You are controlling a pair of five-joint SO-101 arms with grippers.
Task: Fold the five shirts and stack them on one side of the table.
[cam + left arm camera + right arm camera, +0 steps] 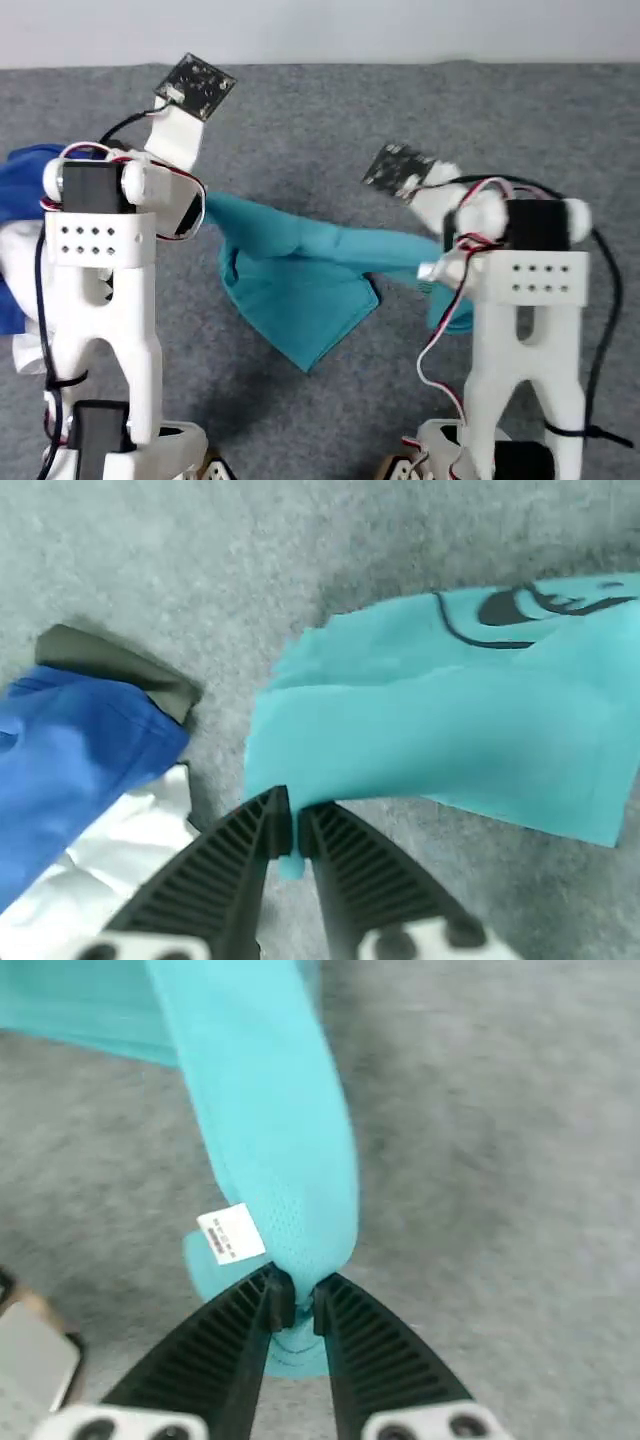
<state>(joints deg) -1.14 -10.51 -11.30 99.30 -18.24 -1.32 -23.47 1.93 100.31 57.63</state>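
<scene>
Risk: each gripper bites only a thin edge of cloth, so I judge that pulling apart too hard could tug a corner free.
Heap: blue shirt (70,750) and white shirt (105,865), unfolded, at the table's (330,120) left side.
Left gripper (293,825): clenched on a shirt corner.
Teal shirt (300,270): strung between both arms at mid-table, wrinkled, its middle sagging to a point.
Right gripper (296,1300): clamped on the bunched far edge.

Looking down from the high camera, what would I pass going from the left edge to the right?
blue shirt → left arm → teal shirt → right arm
</scene>
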